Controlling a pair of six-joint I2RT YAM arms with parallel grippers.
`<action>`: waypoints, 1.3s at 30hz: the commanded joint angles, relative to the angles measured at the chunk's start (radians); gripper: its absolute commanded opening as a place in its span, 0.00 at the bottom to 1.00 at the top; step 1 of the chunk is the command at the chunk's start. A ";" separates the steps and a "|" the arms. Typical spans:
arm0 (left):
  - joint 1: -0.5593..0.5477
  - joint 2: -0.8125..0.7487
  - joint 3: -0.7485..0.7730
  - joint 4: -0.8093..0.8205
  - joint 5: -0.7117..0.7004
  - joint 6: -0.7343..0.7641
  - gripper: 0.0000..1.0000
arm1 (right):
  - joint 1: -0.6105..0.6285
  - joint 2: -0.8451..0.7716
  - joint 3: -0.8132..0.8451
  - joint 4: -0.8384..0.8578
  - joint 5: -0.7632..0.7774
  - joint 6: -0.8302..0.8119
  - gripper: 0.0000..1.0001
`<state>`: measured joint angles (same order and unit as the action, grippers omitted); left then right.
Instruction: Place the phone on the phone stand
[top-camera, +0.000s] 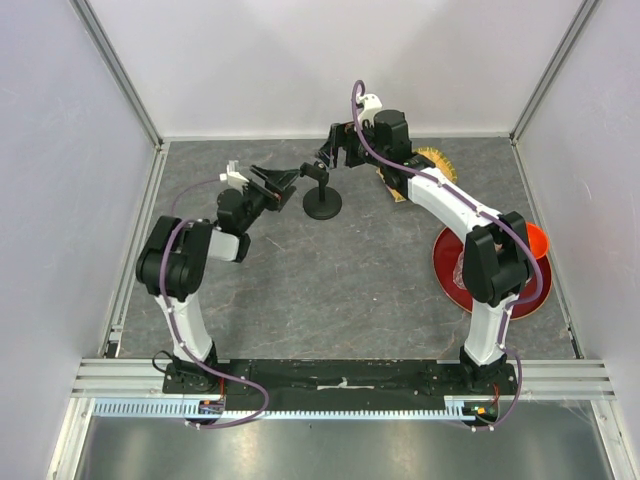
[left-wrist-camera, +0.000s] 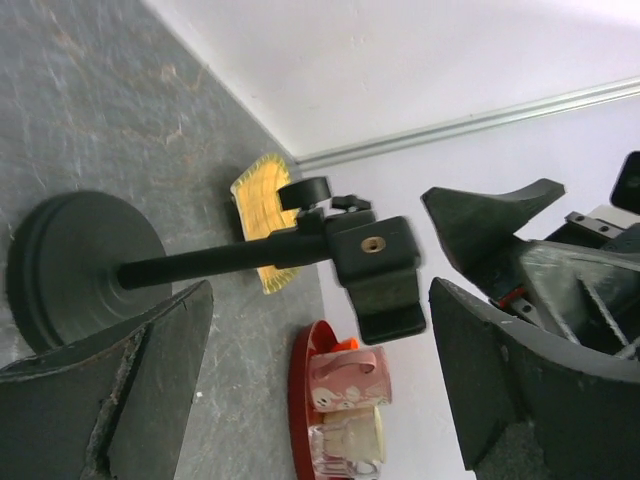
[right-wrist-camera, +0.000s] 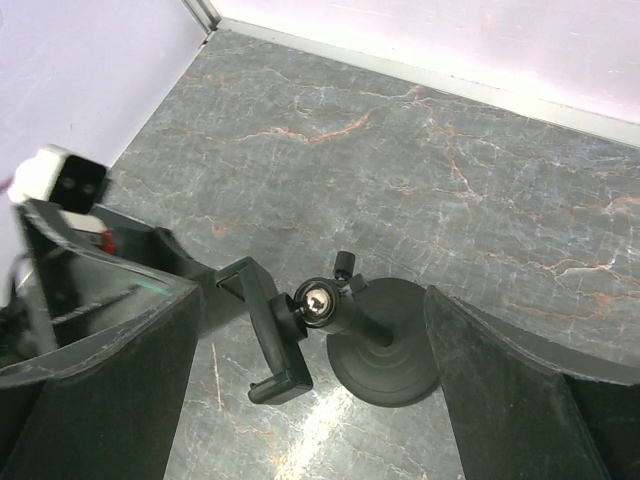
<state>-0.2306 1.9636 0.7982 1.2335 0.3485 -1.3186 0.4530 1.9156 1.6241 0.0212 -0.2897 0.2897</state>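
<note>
The all-black phone stand (top-camera: 322, 200) stands upright on the grey table at the back centre. Its disc base (left-wrist-camera: 80, 265), post and clip cradle (left-wrist-camera: 380, 268) show in the left wrist view, and the cradle holds nothing. My left gripper (top-camera: 278, 186) is just left of the cradle, open, with nothing between its fingers (left-wrist-camera: 320, 290). My right gripper (top-camera: 338, 152) reaches over the stand from the right, open and empty (right-wrist-camera: 310, 300). Below it are the cradle (right-wrist-camera: 270, 335) and the base (right-wrist-camera: 385, 355). The phone shows in no view.
A round red plate (top-camera: 445, 262) lies at the right under the right arm, holding a pink mug (left-wrist-camera: 345, 375) and a clear cup (left-wrist-camera: 345, 440). A yellow brush-like thing (top-camera: 437, 160) lies at the back right. White walls close in the back and sides.
</note>
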 joint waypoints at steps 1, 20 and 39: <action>0.030 -0.247 -0.016 -0.167 -0.049 0.237 0.95 | -0.019 -0.050 0.000 0.013 0.026 -0.024 0.98; 0.163 -0.628 0.357 -1.731 -0.860 0.366 1.00 | -0.111 -0.202 -0.115 -0.067 0.155 -0.178 0.98; 0.439 -0.031 0.826 -1.875 -0.536 0.125 0.60 | -0.198 -0.250 -0.187 -0.070 0.144 -0.230 0.98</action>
<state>0.2005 1.8305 1.5497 -0.6140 -0.2462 -1.0824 0.2630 1.6962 1.4441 -0.0689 -0.1383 0.0788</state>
